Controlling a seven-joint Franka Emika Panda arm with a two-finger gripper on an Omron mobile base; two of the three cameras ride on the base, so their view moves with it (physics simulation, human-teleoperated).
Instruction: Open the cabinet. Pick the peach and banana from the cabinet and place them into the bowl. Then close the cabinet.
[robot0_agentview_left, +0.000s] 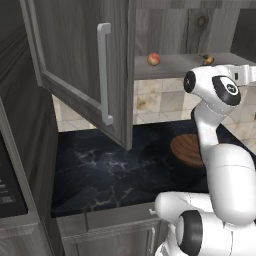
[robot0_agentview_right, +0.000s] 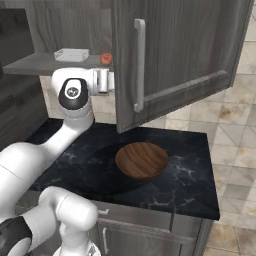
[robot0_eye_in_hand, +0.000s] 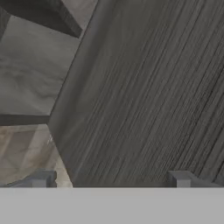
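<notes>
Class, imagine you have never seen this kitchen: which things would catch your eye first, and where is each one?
The cabinet stands out first, its big dark grey doors swung open above the black marble counter. On its shelf sit the reddish peach and, further right, the banana. Below, the wooden bowl waits empty on the counter, beside the white arm.

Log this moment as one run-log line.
cabinet: doors open | peach: on shelf | banana: on shelf | bowl: empty, on counter | tool: open, at door
</notes>
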